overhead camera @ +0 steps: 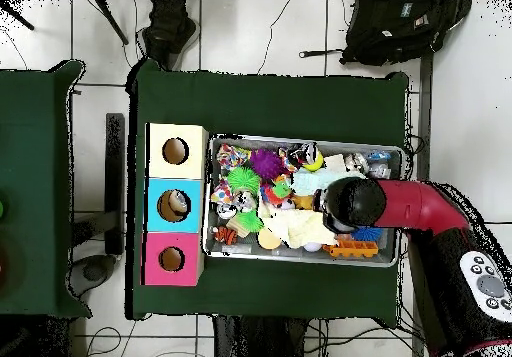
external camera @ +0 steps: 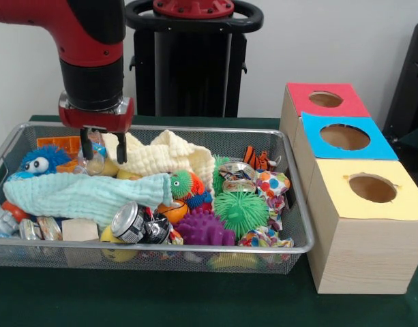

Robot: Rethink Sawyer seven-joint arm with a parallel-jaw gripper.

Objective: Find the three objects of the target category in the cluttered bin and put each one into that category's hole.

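Three holes sit right beside wire bin (external camera: 290, 146), none fed yet far as I can tell. gripper (external camera: 101, 144) hangs fingers apart, holding nothing, right above clear plastic item (external camera: 93, 162) by cream cloth (external camera: 169, 158). Straight drop should do it.

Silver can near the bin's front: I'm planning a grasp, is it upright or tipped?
Tipped: the silver can lies on its side, its round end facing the front camera.

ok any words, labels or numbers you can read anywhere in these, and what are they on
None can be read.
The can in the wire bin has print, too blurred to read.
The three boxes are plain, with no lettering.
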